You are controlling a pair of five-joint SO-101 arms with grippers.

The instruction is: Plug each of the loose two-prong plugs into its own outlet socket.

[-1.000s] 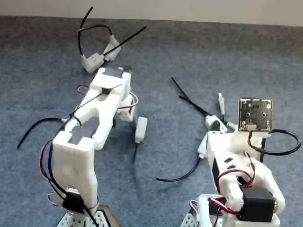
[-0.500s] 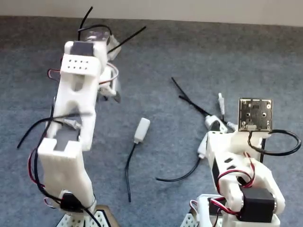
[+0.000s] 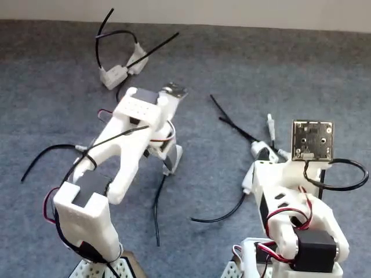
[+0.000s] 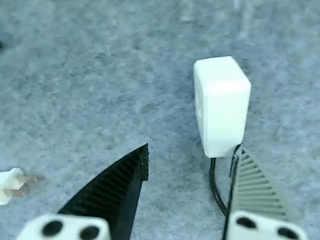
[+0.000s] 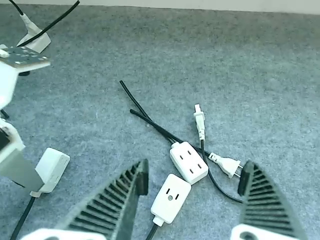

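Note:
A white outlet block (image 4: 221, 105) on a black cord lies on the grey carpet, just beyond the tips of my open left gripper (image 4: 191, 150). From above, the left arm (image 3: 136, 124) leans over this block (image 3: 175, 154). A loose two-prong plug (image 4: 12, 184) lies off to one side of it. My right gripper (image 5: 195, 166) is open above a three-socket block (image 5: 189, 161), a single white outlet (image 5: 170, 198) and two loose plugs (image 5: 199, 120) (image 5: 225, 164). Nothing is held by either gripper.
A plug and outlet joined together (image 3: 119, 70) lie at the far left with their black cords curling. Black cords (image 3: 232, 124) run across the carpet between the arms. The right arm (image 3: 295, 208) stands at the near right.
The left arm swung away to the far-left joined pair half a second ago and has come back over the white outlet block. The block and the right arm stayed put.

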